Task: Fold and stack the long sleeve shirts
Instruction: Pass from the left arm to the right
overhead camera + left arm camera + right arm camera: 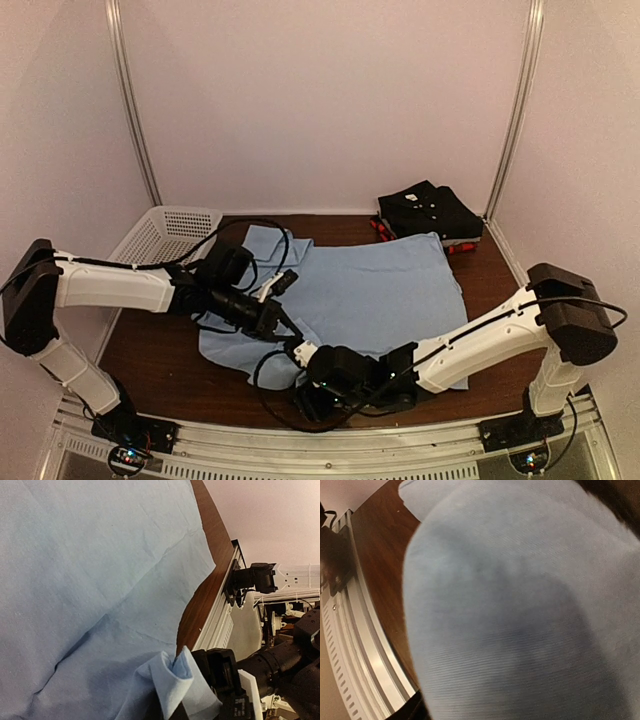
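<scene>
a dark wooden table [150, 350] stands between pale walls. the light blue shirt [380, 290] lies spread across its middle. the left end effector [285, 333] is pinched together on a raised fold at the shirt's near edge. the right end effector [305, 355] sits just beside it, its camera smothered in cloth, so i cannot tell how its jaws stand. the folded shirts [430, 212] are stacked in the far right corner.

A white plastic mesh basket [165, 228] sits at the far left corner of the dark brown wooden surface [150, 350], close against the left wall. A ribbed silver metal rail [250, 440] runs along the near edge of the surface. Plain pale walls [330, 100] enclose the left, far and right sides, with an upright metal strip [130, 100] in each far corner.
</scene>
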